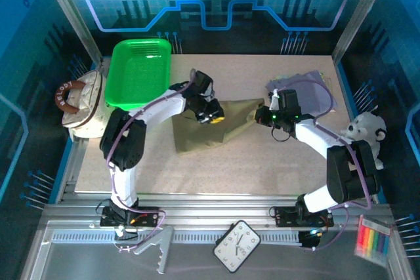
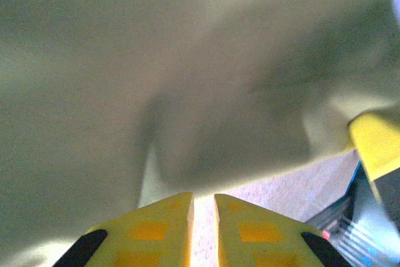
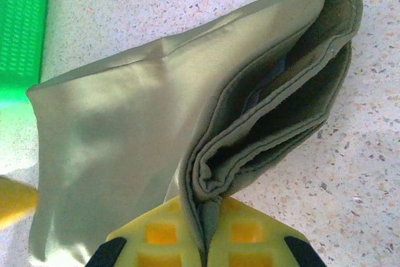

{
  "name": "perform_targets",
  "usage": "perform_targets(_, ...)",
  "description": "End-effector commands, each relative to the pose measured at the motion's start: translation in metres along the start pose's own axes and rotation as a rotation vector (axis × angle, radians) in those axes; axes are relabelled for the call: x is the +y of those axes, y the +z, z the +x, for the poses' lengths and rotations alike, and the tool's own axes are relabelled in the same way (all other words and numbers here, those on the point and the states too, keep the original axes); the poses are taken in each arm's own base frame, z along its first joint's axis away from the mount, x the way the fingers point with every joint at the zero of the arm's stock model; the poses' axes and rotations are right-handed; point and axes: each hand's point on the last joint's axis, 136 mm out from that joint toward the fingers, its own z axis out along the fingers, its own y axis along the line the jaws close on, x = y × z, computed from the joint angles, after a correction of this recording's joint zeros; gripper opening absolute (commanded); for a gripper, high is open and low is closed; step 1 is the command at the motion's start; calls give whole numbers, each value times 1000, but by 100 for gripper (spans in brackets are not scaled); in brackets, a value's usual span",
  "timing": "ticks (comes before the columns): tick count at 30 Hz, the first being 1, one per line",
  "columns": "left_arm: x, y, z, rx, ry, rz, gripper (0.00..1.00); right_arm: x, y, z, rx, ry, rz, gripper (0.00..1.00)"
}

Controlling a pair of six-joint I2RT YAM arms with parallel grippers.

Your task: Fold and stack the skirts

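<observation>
Lowest in the top frame, a black-framed, white-faced clock (image 1: 236, 246) lies on the metal rail, its numerals too small to read. Above it, the right gripper (image 3: 203, 207) is clamped on the layered edge of the plain khaki-tan cloth skirt (image 3: 125, 123), which lies doubled over at frame centre. The left gripper (image 2: 203, 201) has its jaws nearly together at that skirt's hem; they nip no cloth yet. The crumpled lavender-grey skirt (image 1: 318, 93) waits at upper right, apparently unfolded, on top of other, yellow-green cloth. Lettering on the brown handle of the cream handbag (image 1: 79, 106) at far left is illegible.
</observation>
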Motion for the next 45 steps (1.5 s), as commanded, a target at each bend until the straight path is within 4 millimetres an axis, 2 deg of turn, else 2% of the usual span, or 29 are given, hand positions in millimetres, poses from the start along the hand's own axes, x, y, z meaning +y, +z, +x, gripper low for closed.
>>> perform_targets(1,9,34,29,131,-26,-16,15,-2,5,7,20,3,-1,0)
perform_targets(6,36,63,46,189,-61,-116,9,4,4,7,19,-6,-11,0)
perform_targets(11,48,68,52,218,-79,-138,8,-1,5,10,23,5,26,0)
perform_targets(13,36,56,50,210,-67,-98,7,-8,6,15,29,18,49,0)
perform_targets(14,32,43,46,178,-54,-92,11,-11,6,17,35,22,54,0)
perform_targets(17,28,-4,28,50,-31,-76,38,-17,7,26,58,28,71,0)
perform_targets(18,36,-22,22,-5,-36,-95,45,-19,7,27,62,30,77,0)
perform_targets(19,51,-37,15,-55,-53,-133,48,-22,7,30,69,34,84,0)
perform_targets(21,88,-58,6,-118,-108,-210,47,-24,7,33,78,36,88,0)
perform_targets(25,155,-81,-4,-145,-229,-307,42,-26,7,34,90,36,95,0)
perform_targets(27,177,-86,-7,-156,-244,-359,42,-26,6,33,86,35,100,0)
perform_targets(31,201,-78,-10,-135,-241,-433,41,-28,3,32,82,32,114,0)
perform_targets(35,207,-52,-8,-82,-269,-391,34,-33,-1,33,91,30,130,0)
perform_targets(38,210,-38,-4,-45,-298,-373,23,-34,-8,30,84,7,134,0)
perform_targets(41,201,-30,-2,-36,-285,-337,16,-8,-14,19,73,-111,69,0)
perform_targets(43,198,-28,-1,-31,-279,-326,15,20,-18,9,68,-256,45,0)
perform_targets(45,197,-26,-1,-27,-283,-320,14,48,-18,8,86,-430,35,0)
